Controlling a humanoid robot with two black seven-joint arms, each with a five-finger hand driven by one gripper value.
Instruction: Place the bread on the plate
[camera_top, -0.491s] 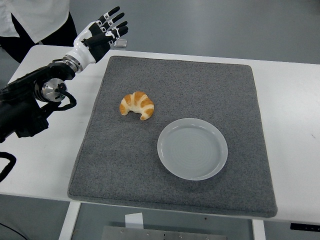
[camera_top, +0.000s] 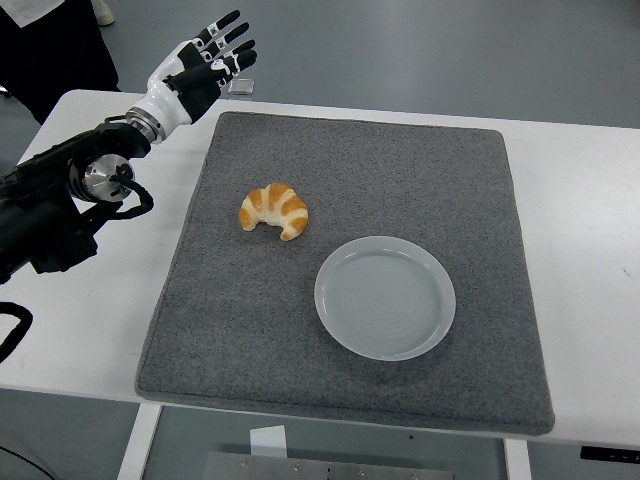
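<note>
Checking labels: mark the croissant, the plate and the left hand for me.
croissant (camera_top: 274, 210), head view, middle of its golden top crust.
plate (camera_top: 338, 262), head view, upper-left rim.
left hand (camera_top: 200, 62), head view, middle of the hand, fingers spread, holding nothing.

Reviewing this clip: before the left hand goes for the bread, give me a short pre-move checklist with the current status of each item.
1. Bread free on the mat, nothing on it or touching it: ok.
2. Plate empty and flat on the mat: ok.
3. Left hand open, fingers spread, holding nothing: ok.
4. Left hand positioned over the bread: not ok; it is raised near the table's far left corner, well off the bread.
5. Path from bread to plate clear: ok; only bare mat between them.
6. Person at top left clear of the arm's sweep: cannot tell; only dark clothing shows at the picture's edge.
</note>
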